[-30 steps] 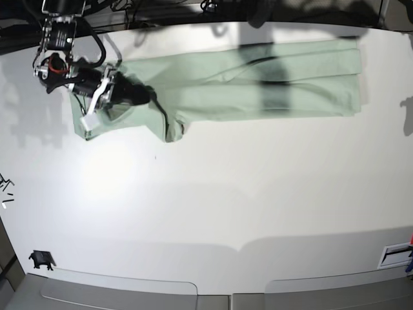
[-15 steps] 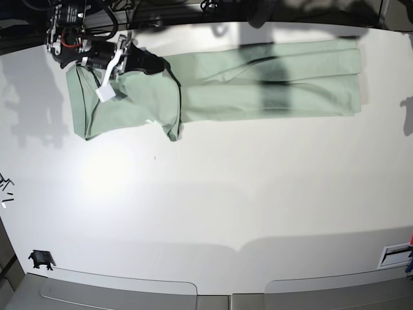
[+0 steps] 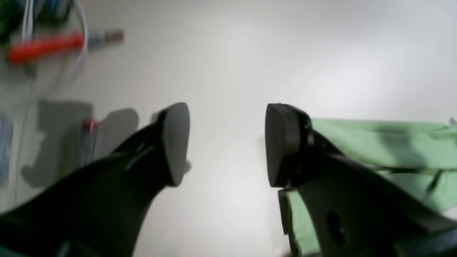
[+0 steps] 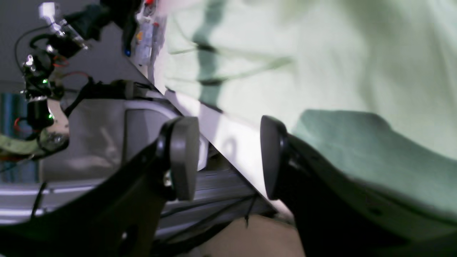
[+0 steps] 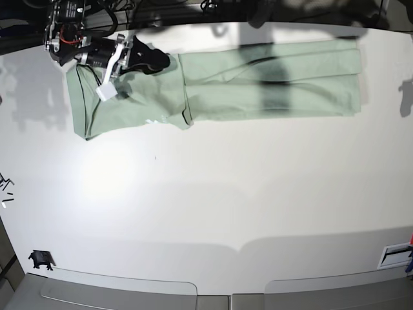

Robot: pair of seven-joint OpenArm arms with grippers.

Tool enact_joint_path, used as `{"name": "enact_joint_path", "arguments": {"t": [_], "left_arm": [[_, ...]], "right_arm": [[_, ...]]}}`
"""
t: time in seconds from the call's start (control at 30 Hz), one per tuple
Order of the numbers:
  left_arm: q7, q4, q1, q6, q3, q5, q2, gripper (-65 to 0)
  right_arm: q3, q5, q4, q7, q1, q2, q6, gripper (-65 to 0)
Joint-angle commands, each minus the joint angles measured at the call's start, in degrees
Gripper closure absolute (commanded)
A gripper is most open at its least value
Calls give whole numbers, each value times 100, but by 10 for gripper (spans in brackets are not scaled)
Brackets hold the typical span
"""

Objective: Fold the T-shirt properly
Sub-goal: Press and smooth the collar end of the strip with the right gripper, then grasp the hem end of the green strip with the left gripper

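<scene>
You have the pale sage-green cotton T-shirt [image 5: 219, 87] folded into a long band at 12 o'clock on the white surface [image 5: 213, 206], both the right pincer [image 4: 228, 157] and the left pincer [image 3: 226, 142] are released and empty, and I judge the crosswise folds remain.

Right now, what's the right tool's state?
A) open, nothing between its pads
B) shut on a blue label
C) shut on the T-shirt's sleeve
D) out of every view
A: in the right wrist view the right tool shows a clear gap between its pads, with the T-shirt lying beyond it, not pinched.
</scene>
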Motion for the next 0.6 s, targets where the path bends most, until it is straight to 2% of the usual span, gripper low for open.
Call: {"name": "enact_joint_path", "arguments": {"t": [0.0, 0.17, 0.33, 0.37, 0.47, 0.57], "left_arm": [[-236, 90, 90, -37, -55, -151, -35, -314], [-487, 74, 297, -37, -55, 2, 595, -314], [-584, -155, 295, -57, -52, 170, 1137, -328], [-656, -269, 291, -55, -33, 168, 1176, -328], [-778, -693, 260, -55, 153, 166, 1176, -328], [-793, -1119, 199, -55, 494, 164, 1178, -328]], "right_arm": [[35, 241, 345, 66, 50, 85, 52, -267], [37, 241, 1596, 66, 310, 79, 52, -267], [42, 203, 1805, 66, 752, 59, 52, -267], [42, -271, 1801, 66, 785, 52, 52, -267], [42, -1753, 1799, 1067, 800, 50, 52, -267], [42, -2949, 1773, 1840, 815, 48, 52, -265]]}}
